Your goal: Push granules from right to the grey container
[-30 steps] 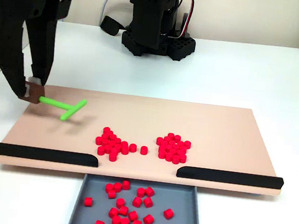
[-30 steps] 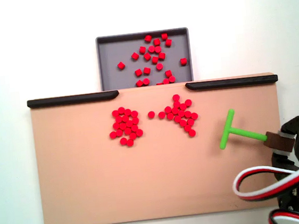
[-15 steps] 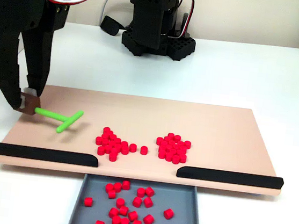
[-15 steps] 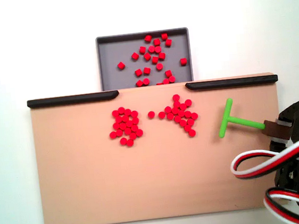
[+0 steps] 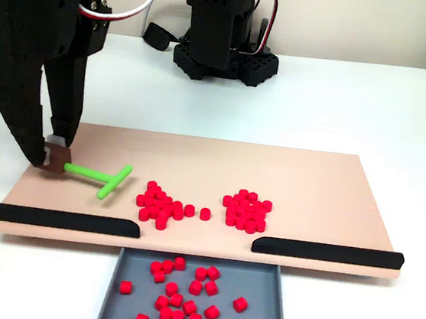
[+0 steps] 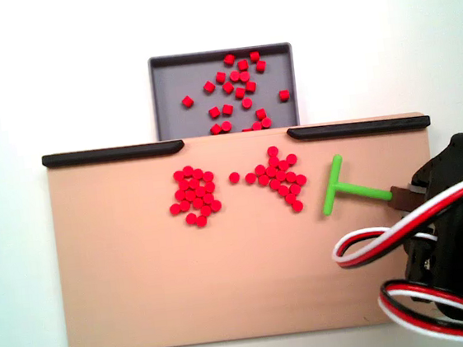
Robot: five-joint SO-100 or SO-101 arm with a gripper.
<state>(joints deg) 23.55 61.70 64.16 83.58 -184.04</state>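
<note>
The gripper (image 5: 54, 158) is sitting at the left end of the beige board (image 5: 198, 158) in the front fixed view, and at the right end (image 6: 227, 290) in the top-down fixed view (image 6: 405, 195). Its jaws are closed on the brown block at the end of the green T-shaped stick (image 5: 100, 177) — the crossbar (image 6: 333, 185) is pointing toward the granules and lying just beside the nearer pile without touching it.

The granules are lying in two loose piles on the board, both near the edge with the black strips (image 5: 64, 220). In the top-down view one pile (image 6: 281, 183) is sitting closer to the stick and the other (image 6: 193, 196) further left, with a single red piece (image 6: 234, 177) between them. Both piles are lying roughly in line with the gap between the two black strips (image 6: 358, 128).

The grey container (image 5: 111, 286) is sitting on the white tabletop (image 5: 342, 105) just beyond that gap, touching the board's edge (image 6: 165, 89), and it is already holding a scatter of granules (image 5: 182, 291) — mostly toward its middle and one side (image 6: 235, 90). The arm's black base (image 5: 224, 30) is standing behind the board.
</note>
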